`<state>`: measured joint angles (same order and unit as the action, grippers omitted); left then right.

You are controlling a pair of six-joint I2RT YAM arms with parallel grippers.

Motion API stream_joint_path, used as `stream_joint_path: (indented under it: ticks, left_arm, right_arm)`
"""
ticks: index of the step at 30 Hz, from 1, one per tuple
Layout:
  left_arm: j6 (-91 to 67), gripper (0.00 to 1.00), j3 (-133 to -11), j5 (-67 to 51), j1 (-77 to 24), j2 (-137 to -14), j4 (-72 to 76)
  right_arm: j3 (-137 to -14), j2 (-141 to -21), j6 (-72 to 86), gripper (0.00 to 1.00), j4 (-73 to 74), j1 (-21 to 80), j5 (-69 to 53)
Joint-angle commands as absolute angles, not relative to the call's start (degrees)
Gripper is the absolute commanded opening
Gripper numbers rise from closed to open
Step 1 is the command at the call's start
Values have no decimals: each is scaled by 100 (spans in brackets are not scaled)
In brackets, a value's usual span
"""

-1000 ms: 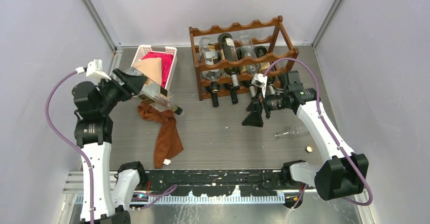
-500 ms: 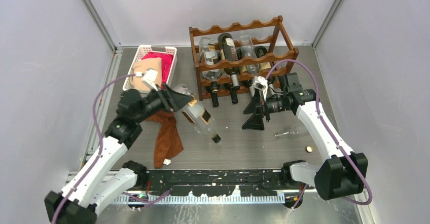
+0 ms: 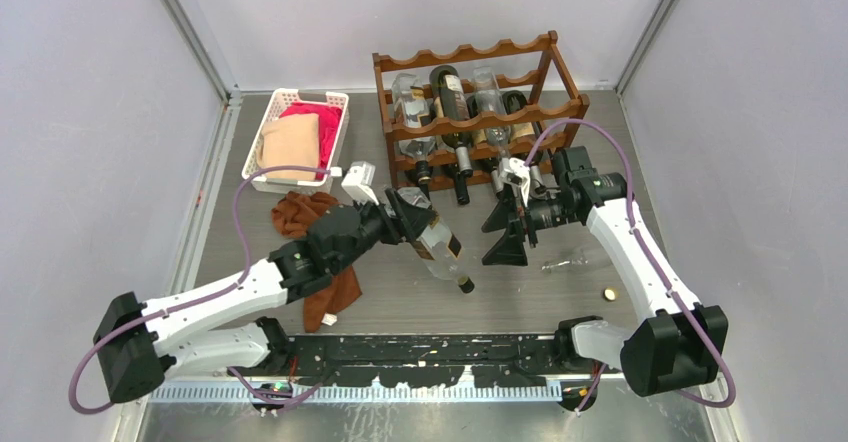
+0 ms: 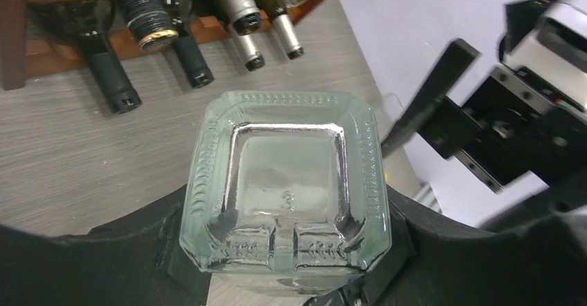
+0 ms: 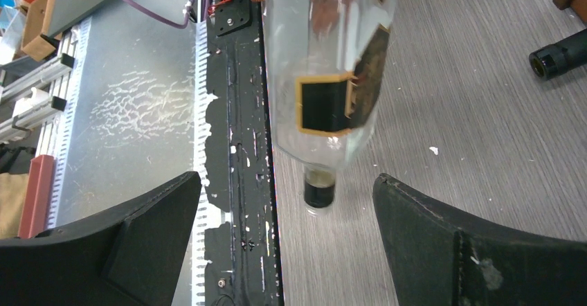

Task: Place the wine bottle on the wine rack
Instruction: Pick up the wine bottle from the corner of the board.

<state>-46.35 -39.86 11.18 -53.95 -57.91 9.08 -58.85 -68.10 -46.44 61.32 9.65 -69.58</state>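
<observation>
Glossy clear glass bottle [image 3: 440, 248]; varnished wooden rack [image 3: 465, 55]

The wine bottle [image 3: 437, 247] is clear glass with a square, ribbed base, a black-and-gold label and a dark cap. It is clamped at its base by the left gripper [image 3: 406, 219] and tilts neck-down toward the near right, cap low over the table [image 3: 400, 292], just in front of the wine rack [image 3: 465, 54] but apart from it. That rack, dark reddish-brown wood with scalloped rails in tiers, stands upright at the far side, with several bottles [image 3: 452, 102] lying in it, necks pointing nearward.
</observation>
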Motion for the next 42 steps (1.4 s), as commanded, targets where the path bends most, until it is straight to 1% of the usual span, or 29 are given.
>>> stream_joint_path:
  ticks: [1, 5, 8, 10, 13, 17, 25, 29, 36, 42]
  left_arm:
    - [-5275, 0, -4197, 3198, -5987, -5985, 2554]
    - [-6315, 0, -4420, 4264, -6385, -6271, 2249]
    - [-7226, 0, -4758, 4904, -6569, -6365, 1227]
    - [-7725, 0, -4959, 5102, -6613, -6389, 644]
    - [-8239, 0, -4995, 5125, -6618, -6381, 404]
    - [-8625, 0, -4932, 5114, -6613, -6389, 358]
    - [-8793, 0, -4903, 4797, -6610, -6349, 488]
    - [-8878, 0, -4822, 4579, -6616, -6310, 686]
    - [-8958, 0, -4709, 4458, -6615, -6217, 826]
    - [-9221, 0, -4531, 4447, -6602, -6154, 948]
  right_arm:
    - [-6157, -6627, -4922, 100, 6412, 969, -7081]
    - [-6021, -6601, -4386, 100, 5891, 1006, -6796]
    - [-5838, -6551, -3625, 100, 5061, 1057, -6356]
    - [-5702, -6525, -3206, 100, 4598, 1099, -6066]
    - [-5532, -6521, -3049, 100, 4260, 1216, -5780]
    - [-5350, -6548, -3118, 100, 4042, 1471, -5857]
    - [-5151, -6624, -3069, 100, 3574, 1673, -5703]
    - [-5248, -6644, -3209, 100, 3648, 1671, -5497]
    - [-5118, -6676, -4302, 100, 4308, 1682, -6279]
    - [-5010, -6694, -4152, 100, 4073, 1762, -6256]
